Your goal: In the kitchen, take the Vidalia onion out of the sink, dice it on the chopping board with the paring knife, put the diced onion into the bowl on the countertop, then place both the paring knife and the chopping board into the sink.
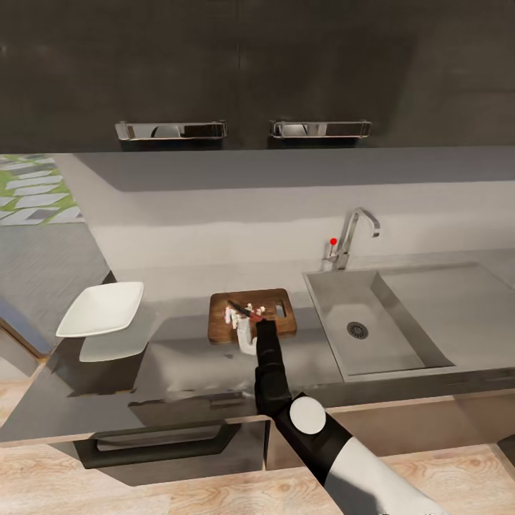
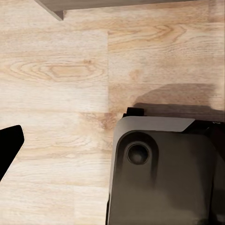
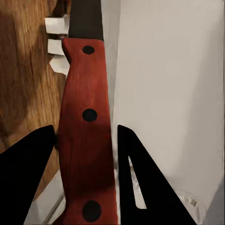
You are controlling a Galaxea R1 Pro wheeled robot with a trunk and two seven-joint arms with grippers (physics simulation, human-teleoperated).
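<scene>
Open countertop point(image 1: 179, 357) between bowl point(image 1: 102, 309) and chopping board point(image 1: 252, 315); sink point(image 1: 372, 332) basin unobstructed.

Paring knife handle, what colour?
Reddish-brown with three dark rivets, on the paring knife; right wrist view shows it best.

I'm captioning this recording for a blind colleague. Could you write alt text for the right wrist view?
The right gripper closes on the red-brown handle of the paring knife, one dark finger on each side. The dark blade points away over the wooden chopping board, where pale pieces of diced onion lie beside the blade. Grey countertop lies on the handle's other side.
</scene>
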